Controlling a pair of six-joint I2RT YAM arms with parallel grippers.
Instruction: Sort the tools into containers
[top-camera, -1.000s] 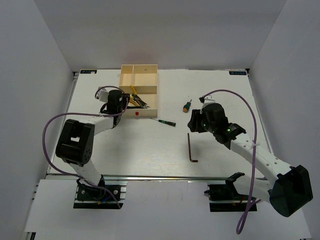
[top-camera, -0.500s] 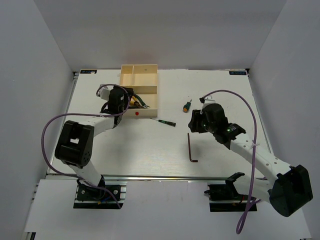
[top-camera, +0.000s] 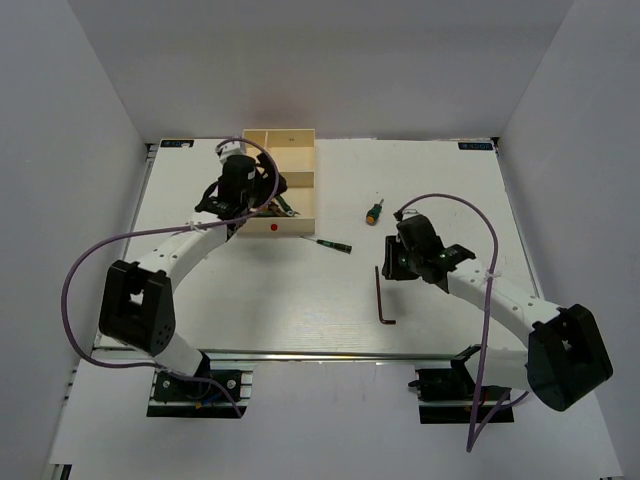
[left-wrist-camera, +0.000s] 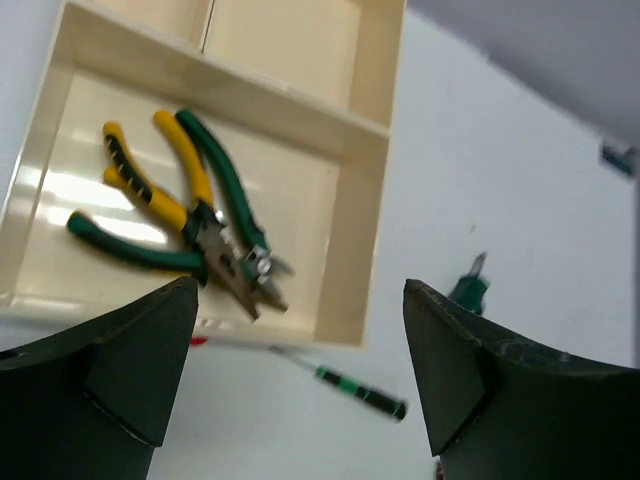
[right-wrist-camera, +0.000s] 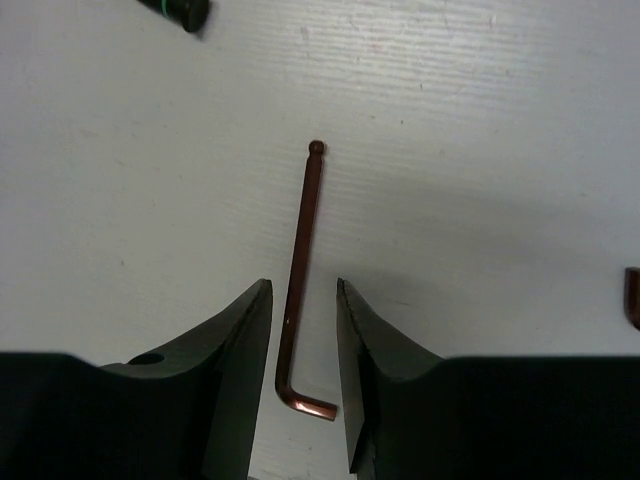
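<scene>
At the left of the table, the left gripper hung above the cream tray, fingers spread wide and holding nothing. The yellow-handled pliers and green-handled pliers lay crossed in the large compartment; both smaller compartments looked empty. Just beyond the tray's front wall, the thin screwdriver lay on the table, with the stubby screwdriver near it towards the middle. To the right, the hex key lay flat, and the right gripper stood over its long shaft. Its jaws were narrowed to either side, with a sliver of table showing on each, so nothing was pinched yet. Judged step: picking up the hex key. To do it well, lower until the fingertips almost meet the table, stay centred on the shaft above the bend, close squarely so the thin rod cannot roll out, then lift straight up before carrying it to a smaller compartment.
</scene>
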